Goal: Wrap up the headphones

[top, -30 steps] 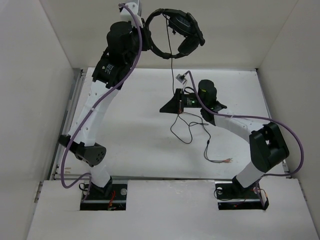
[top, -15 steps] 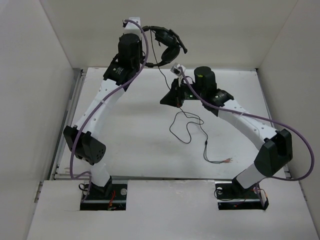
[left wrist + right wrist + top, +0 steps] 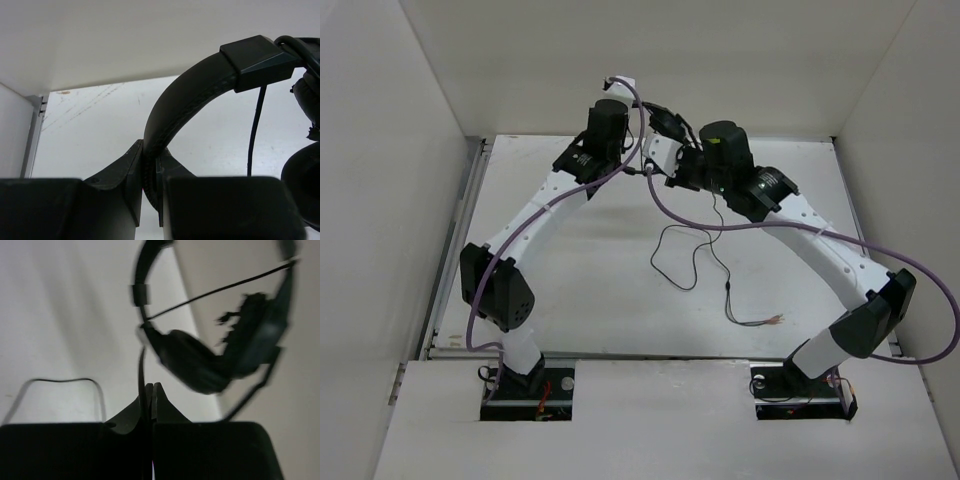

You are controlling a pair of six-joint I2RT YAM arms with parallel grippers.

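The black headphones (image 3: pixel 672 126) hang in the air at the back of the table, between the two wrists. My left gripper (image 3: pixel 150 150) is shut on the curved headband (image 3: pixel 190 95), and an earcup (image 3: pixel 305 180) shows at the right edge of that view. Just below the blurred earcups (image 3: pixel 195 360), my right gripper (image 3: pixel 151 386) is shut on the thin cord (image 3: pixel 141 365). Seen from above, the left gripper (image 3: pixel 645 118) and right gripper (image 3: pixel 672 172) are close together. The rest of the cord (image 3: pixel 692 255) loops down onto the table, ending in reddish tips (image 3: pixel 772 320).
White walls close in the table (image 3: pixel 570 280) at the back and on both sides, the back wall just behind the headphones. A metal rail (image 3: pixel 455 240) runs along the left edge. Purple cables trail from both arms.
The left arm has brought the headphones down toward the right gripper. The right arm has moved back and up along the cord, to just under the earcups.
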